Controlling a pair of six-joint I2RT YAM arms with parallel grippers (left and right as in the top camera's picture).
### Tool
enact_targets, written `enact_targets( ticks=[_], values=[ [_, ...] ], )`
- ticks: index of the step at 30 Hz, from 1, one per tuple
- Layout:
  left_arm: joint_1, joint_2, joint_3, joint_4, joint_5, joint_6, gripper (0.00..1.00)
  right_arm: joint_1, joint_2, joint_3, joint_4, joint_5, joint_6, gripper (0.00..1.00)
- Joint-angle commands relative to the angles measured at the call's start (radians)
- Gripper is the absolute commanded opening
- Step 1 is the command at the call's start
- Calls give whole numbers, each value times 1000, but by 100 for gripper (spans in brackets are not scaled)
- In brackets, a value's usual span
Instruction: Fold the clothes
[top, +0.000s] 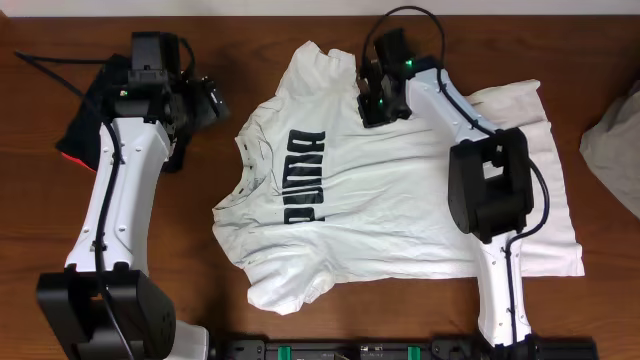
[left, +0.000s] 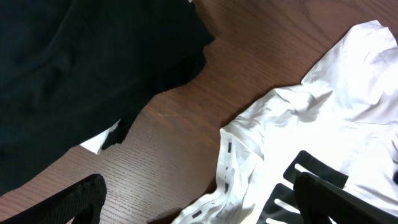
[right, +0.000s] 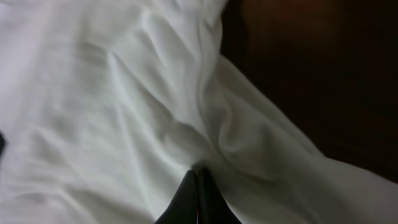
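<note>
T-shirt (top: 390, 200) flat mid-tabletop (top: 300, 25), PUMA print up. Our right tool (right: 198, 180) clamped together on fabric at far edge, by sleeve. Left tool (top: 205, 100) wide apart, empty, left of collar. We move low, carry no fold yet, avoid dragging whole shirt.

Overhead shot is evenly lit and pretty sharp: soft light from above, only thin shadows. The white T-shirt (top: 400, 200) is bright but not blown out, lettering crisp. Left wrist view is decent too, though the black garment (left: 74, 62) up and left of the left gripper (left: 199, 180) is a dark blob with hardly any detail, and that gripper's fingers (left: 74, 198) are out of focus. Right wrist view is the worst: dim, blurry, shirt greyish around the right gripper (right: 198, 180), table (right: 323, 74) up and right of it almost black.
</note>
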Motion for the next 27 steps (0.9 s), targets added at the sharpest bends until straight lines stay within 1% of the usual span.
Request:
enact_targets(
  ticks=[1,4,11,18,25,27],
  values=[
    [3,6,2,-3,-12,5,98,5,4,-28,43,24,24,1],
    [3,6,2,-3,-12,5,98,5,4,-30,85,62,24,1],
    [3,6,2,-3,-12,5,98,0,4,-30,181,77,24,1],
    [3,6,2,-3,-12,5,98,-2,4,-30,283,159,23,1],
    [3,6,2,-3,-12,5,98,-4,5,-30,389,266,-5,1],
    [3,6,2,-3,-12,5,98,-12,-2,-25,426,262,-32,1]
  ],
)
